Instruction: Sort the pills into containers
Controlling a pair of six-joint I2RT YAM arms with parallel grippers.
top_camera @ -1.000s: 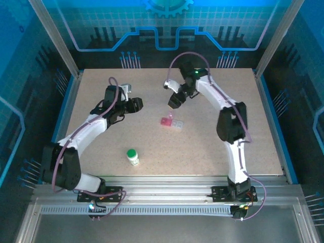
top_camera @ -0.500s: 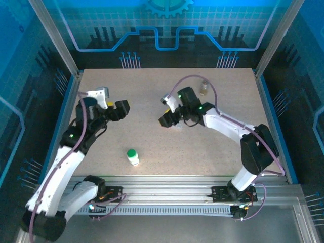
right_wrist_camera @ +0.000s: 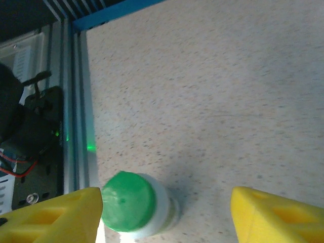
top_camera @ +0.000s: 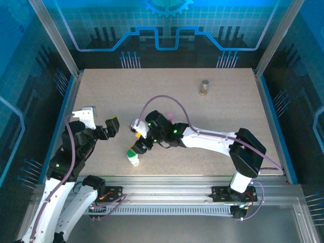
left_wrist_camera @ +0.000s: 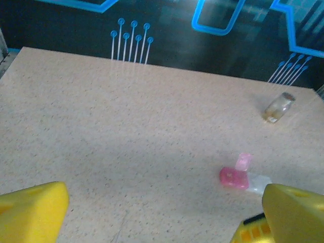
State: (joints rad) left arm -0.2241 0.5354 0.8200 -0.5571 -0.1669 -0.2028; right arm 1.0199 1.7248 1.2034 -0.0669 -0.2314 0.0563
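Right gripper (right_wrist_camera: 167, 212) swung down over green-capped bottle (right_wrist_camera: 127, 203), jaws apart (not clamped), left gripper (left_wrist_camera: 162, 212) withdrawn, wide apart.

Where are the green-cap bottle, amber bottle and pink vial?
green-cap bottle (right_wrist_camera: 126, 200): right wrist view, on its green cap.
amber bottle (left_wrist_camera: 276, 108): left wrist view, on its body.
pink vial (left_wrist_camera: 233, 178): left wrist view, on its pink end.

Cool blue light tints the enclosure walls (top_camera: 167, 30), while the speckled surface (top_camera: 212, 126) is evenly and fairly brightly lit from above, with a soft shadow under the right arm (top_camera: 207, 140). At the left wrist, the left end effector (left_wrist_camera: 162, 215) has blurred yellow fingertips (left_wrist_camera: 30, 212), and the distant amber bottle (left_wrist_camera: 277, 107) looks soft. A green glow spots the metal rail (right_wrist_camera: 90, 148) in the right wrist view.
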